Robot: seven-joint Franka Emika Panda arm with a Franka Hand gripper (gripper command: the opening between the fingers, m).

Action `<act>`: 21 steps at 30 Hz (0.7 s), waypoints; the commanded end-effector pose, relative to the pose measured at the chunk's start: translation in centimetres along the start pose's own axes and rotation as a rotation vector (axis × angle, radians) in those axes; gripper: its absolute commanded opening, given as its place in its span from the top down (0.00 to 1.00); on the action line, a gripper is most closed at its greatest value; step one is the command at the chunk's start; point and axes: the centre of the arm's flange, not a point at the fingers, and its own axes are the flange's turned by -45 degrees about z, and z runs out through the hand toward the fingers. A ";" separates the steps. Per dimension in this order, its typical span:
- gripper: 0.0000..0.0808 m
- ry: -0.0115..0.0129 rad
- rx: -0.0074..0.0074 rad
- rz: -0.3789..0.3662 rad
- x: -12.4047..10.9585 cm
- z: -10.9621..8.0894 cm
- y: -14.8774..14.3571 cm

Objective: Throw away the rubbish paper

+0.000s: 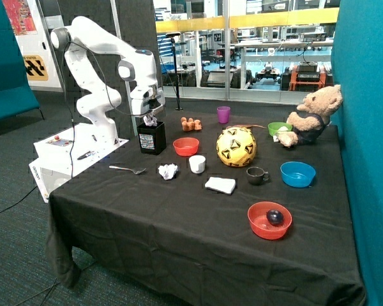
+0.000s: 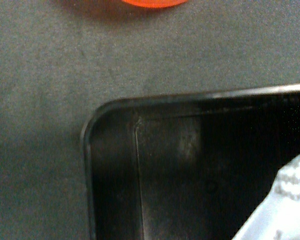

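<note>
My gripper [image 1: 149, 115] hangs right over the open black bin [image 1: 151, 138] at the table's back corner near the robot base. It is shut on one crumpled white paper wad [image 1: 150, 120], held at the bin's mouth. The wrist view shows that wad [image 2: 282, 205] close up, over the bin's dark inside [image 2: 180, 180]. A second paper wad [image 1: 168, 171] lies on the black cloth in front of the bin, beside the white cup [image 1: 196, 164].
A red bowl [image 1: 186, 146] sits next to the bin, and its edge shows in the wrist view [image 2: 150, 2]. A spoon [image 1: 127, 169], a folded white cloth [image 1: 220, 185], a yellow ball [image 1: 236, 146], a dark mug [image 1: 256, 174] and more bowls stand further along.
</note>
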 end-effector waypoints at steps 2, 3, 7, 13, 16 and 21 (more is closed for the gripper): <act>0.22 -0.0027 0.0019 -0.006 -0.3 -0.2 -0.1; 0.22 -0.0027 0.0019 -0.006 -0.3 -0.2 -0.1; 0.19 -0.0027 0.0019 -0.006 -0.5 -0.3 -0.1; 0.10 -0.0027 0.0019 -0.002 -0.7 -0.2 -0.2; 0.08 -0.0027 0.0020 -0.015 -0.6 -0.1 -0.3; 0.05 -0.0027 0.0020 -0.013 -0.3 1.0 -0.5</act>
